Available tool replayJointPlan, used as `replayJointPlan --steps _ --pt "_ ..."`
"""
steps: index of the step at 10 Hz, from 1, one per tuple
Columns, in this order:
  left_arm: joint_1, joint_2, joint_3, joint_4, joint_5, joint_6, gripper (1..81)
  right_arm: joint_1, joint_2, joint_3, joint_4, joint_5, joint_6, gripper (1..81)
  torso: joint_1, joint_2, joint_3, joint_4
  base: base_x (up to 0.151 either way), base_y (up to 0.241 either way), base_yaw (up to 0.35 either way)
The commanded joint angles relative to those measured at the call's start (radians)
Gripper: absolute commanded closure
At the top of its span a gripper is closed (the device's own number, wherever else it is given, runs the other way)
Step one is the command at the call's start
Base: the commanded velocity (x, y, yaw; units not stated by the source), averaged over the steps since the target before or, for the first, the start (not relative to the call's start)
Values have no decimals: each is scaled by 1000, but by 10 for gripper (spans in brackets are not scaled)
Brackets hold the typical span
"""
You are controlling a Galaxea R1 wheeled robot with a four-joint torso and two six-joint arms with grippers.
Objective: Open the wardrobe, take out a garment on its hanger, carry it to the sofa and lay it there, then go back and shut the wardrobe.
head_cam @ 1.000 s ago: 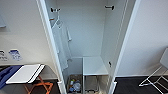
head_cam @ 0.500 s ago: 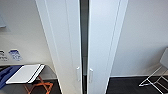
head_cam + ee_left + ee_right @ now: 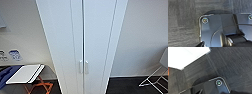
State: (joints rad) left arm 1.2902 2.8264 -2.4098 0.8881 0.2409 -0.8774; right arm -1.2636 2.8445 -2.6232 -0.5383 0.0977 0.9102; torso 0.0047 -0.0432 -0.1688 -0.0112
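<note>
The wardrobe stands straight ahead in the head view, tall, narrow and white. Its two full-height doors meet in a thin seam down the middle, and the pair of small white handles sit side by side low in the view. Both doors lie flush and shut. The garment, its hanger and the sofa are out of view. Both wrist views look down on dark grey carpet past the robot's own dark plate.
A small stand with a white top and orange crossed legs stands left of the wardrobe, with something blue beside it. A white wire-frame rack stands at the right. A white panel lies over the carpet in the right wrist view.
The wardrobe doors have gone from wide open, with the inside showing, to half closed, to fully shut now. The head view has not shifted.
</note>
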Motion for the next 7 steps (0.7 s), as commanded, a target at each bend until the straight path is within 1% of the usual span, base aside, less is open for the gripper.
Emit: replayJointPlan --steps 1,2,3,5,7 --pt "76 117 -99 91 12 20 10 -188 196 -136 -277 -27 -5 10 0 0 0 0 0 0 0" --pt "87 143 -130 89 12 18 10 -216 207 -133 -308 -27 -5 10 0 0 0 0 0 0 0" --pt "90 170 -164 77 18 17 10 -234 213 -133 -324 -29 -5 10 0 0 0 0 0 0 0" --pt "91 222 -233 72 17 15 10 -270 236 -130 -331 -29 -5 10 -1 0 1 0 0 0 0" --pt "91 242 -253 75 18 15 10 -282 247 -130 -331 -29 -17 10 -3 -1 2 0 0 0 0"
